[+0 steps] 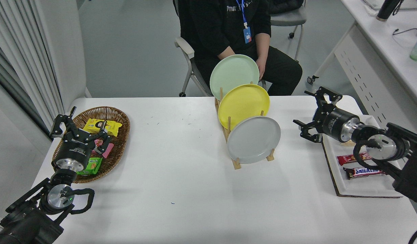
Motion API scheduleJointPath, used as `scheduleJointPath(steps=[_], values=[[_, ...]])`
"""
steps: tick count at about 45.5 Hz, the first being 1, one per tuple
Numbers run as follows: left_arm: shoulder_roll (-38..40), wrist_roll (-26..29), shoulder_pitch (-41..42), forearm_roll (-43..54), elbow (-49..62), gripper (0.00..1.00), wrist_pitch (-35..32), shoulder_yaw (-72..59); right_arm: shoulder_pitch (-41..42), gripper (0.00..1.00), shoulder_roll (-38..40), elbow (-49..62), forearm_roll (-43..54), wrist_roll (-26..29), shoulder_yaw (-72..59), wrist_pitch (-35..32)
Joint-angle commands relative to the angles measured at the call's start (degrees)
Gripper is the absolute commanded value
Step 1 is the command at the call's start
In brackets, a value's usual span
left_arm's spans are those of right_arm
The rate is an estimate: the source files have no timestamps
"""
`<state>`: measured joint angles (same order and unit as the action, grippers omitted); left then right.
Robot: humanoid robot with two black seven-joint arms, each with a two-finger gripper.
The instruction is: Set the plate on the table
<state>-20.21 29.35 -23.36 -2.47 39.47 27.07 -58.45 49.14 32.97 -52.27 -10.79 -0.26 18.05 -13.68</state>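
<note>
The light-grey plate (254, 139) stands on edge in the front slot of a wooden rack (235, 163) on the white table (181, 189). A yellow plate (243, 105) and a mint-green plate (234, 76) stand behind it in the same rack. My right gripper (308, 113) is open and empty, to the right of the grey plate, apart from it. My left gripper (80, 124) is open and parked over the basket at the lower left.
A wicker basket (117, 117) with snack packs sits at the left. A white tray with a dark edge (337, 176) holding candy bars lies at the right, under my right arm. A person (228, 27) sits at the far side behind the rack.
</note>
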Motion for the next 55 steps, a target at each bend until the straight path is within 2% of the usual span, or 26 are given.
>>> scheduleJointPath(steps=[1,18,28,37,55], values=[[0.0,0.0,0.0,0.0,0.0,0.98,0.0,0.0,-2.0,0.99,3.7,-11.4,-2.0,0.1,-2.9,1.0],[0.0,0.0,0.0,0.0,0.0,0.98,0.0,0.0,-4.0,0.99,-2.0,-11.6,-1.7,-0.1,-1.9,6.0],[0.0,0.0,0.0,0.0,0.0,0.98,0.0,0.0,-4.0,0.99,-2.7,-11.2,-1.7,-0.5,0.9,6.0],[0.0,0.0,0.0,0.0,0.0,0.98,0.0,0.0,-3.7,0.99,-8.2,-6.6,-1.0,-0.5,1.6,6.0],[0.0,0.0,0.0,0.0,0.0,0.98,0.0,0.0,-1.4,0.99,-8.5,-5.5,-0.9,-0.2,3.1,9.8]])
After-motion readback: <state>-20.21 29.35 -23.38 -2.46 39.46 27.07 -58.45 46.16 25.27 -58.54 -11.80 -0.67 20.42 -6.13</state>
